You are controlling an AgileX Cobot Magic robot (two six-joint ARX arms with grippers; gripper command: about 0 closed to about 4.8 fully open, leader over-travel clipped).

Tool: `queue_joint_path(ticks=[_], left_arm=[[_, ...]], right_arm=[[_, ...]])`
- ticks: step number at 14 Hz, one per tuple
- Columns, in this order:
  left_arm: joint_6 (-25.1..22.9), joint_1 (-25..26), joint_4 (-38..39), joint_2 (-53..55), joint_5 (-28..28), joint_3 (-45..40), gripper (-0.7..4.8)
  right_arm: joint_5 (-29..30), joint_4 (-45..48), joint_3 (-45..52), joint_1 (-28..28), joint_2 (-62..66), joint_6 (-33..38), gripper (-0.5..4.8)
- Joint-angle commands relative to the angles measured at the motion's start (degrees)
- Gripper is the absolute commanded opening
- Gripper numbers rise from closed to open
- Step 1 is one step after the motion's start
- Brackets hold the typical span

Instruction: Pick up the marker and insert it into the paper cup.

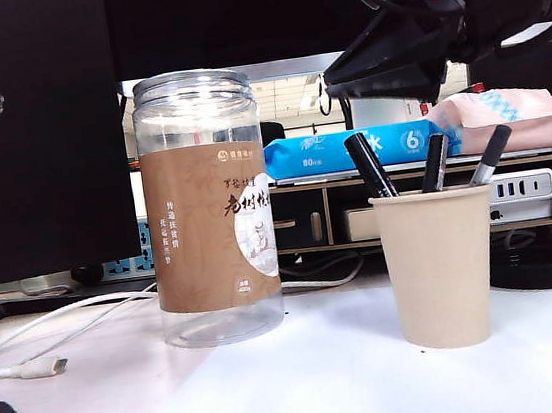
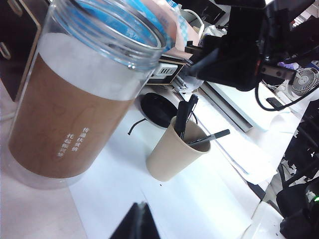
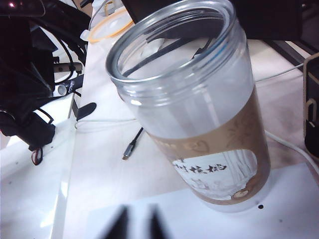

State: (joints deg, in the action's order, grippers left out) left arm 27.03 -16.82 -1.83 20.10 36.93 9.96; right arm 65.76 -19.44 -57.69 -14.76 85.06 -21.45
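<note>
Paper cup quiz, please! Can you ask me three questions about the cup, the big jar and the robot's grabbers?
1. How many markers stand in the paper cup?
2. True or false: the clear jar has a lid on.
3. Which gripper hangs above the cup? A: the left gripper. B: the right gripper.

Key
1. Three.
2. False. Its top is open.
3. B. Its fingers are apart and hold nothing. The left gripper sits near the jar.
</note>
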Motion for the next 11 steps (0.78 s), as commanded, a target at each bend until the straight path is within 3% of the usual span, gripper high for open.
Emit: queue_joint_path(ticks=[1,3,4,5,8,11], left_arm=[[-0.3,0.1,-1.3,0.0,0.4,0.1,-0.05],[-0.3,0.1,-1.7,0.0,0.4,0.1,-0.05],[-2.2,0.1,-2.1,0.0,0.1,0.1,-0.05],[-2.3,0.1,-2.4,0.0,-0.7,0.1,-0.05],[-3.2,0.1,-4.4,0.0,-3.4,0.0,-0.05],[-3.3,0.1,-7.1,0.0,-3.7,0.0,-0.05]], right_arm=[[-1.7,5.3,-0.5,0.0,-5.2,4.9,-0.09],[-12.1,7.6,-0.5,0.0,-13.2,9.9,-0.08],[-32.7,1.3,-0.3,0.0,-28.5,14.0,-0.09],[-37.4,-1.0,0.2,0.0,-32.0,14.3,-0.09],[-40.0,-3.1,4.6,0.0,-40.7,15.9,-0.08],[-40.2,-3.1,13.6,0.0,-52.2,22.4,-0.08]])
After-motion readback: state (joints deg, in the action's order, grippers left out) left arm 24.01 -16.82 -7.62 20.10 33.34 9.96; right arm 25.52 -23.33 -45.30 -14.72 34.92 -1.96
